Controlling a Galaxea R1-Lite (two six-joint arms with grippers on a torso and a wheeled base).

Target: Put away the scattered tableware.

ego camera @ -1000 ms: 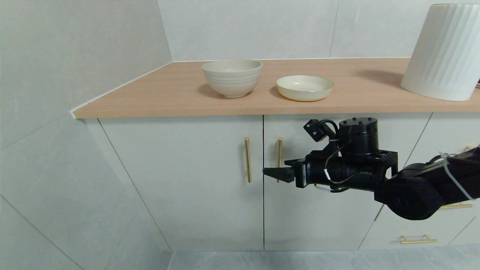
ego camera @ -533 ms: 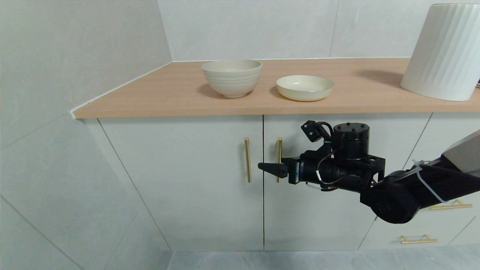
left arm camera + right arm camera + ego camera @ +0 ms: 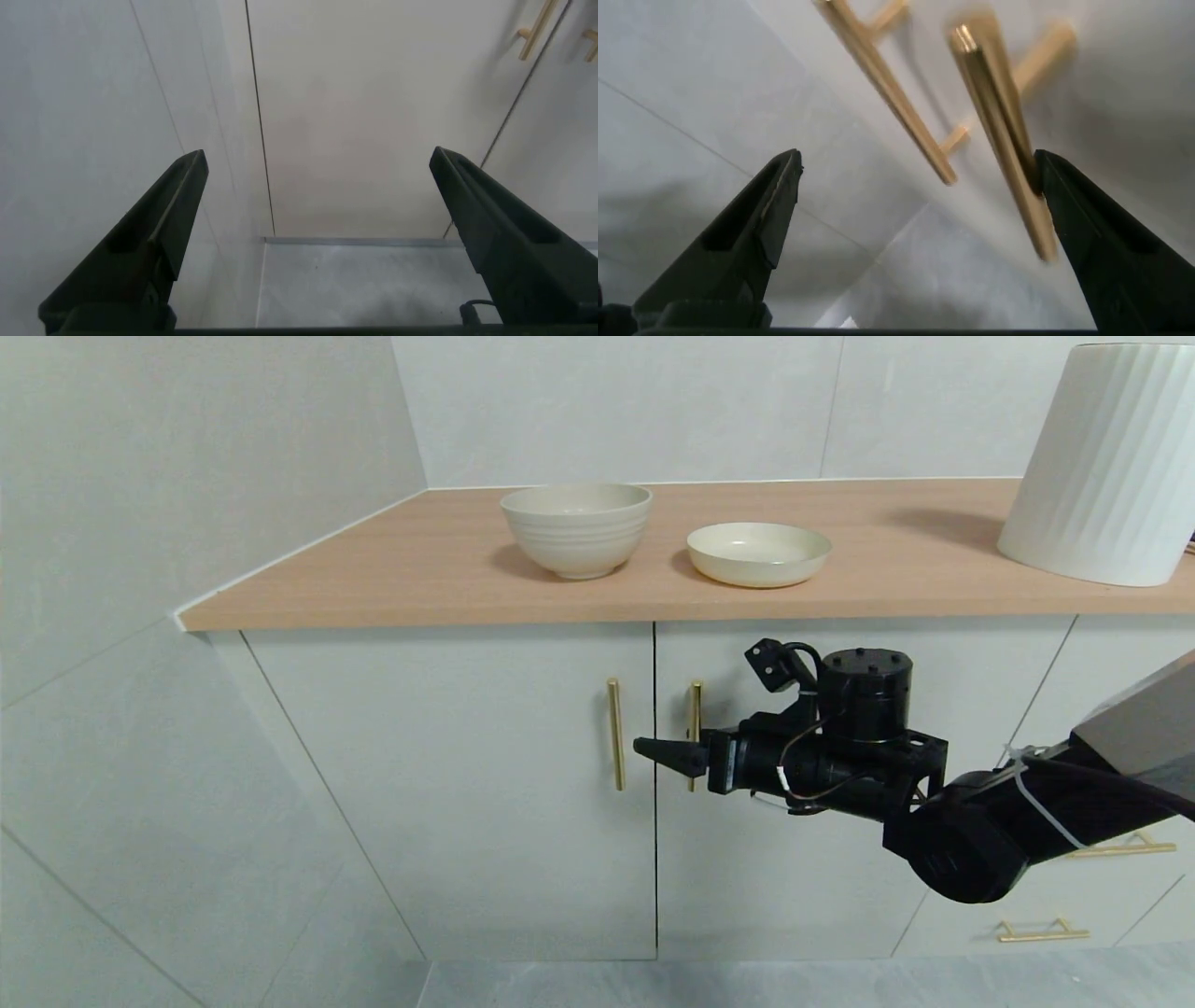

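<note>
fingers [image 3: 752, 224] of the right gripper [image 3: 651, 750] spread wide, holding nothing, at the cabinet's [image 3: 467, 756] gold handle [image 3: 999, 131]; blur hides whether one touches it. left gripper [image 3: 318, 168] gapes empty too.

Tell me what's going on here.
The robot's right gripper is open in front of the closed cabinet doors, level with the brass handle of the right-hand door, and it grips nothing yet. The bowl and the shallow dish sit untouched on the wooden countertop. The left gripper, also open, is low down, facing the cabinet front.
</note>
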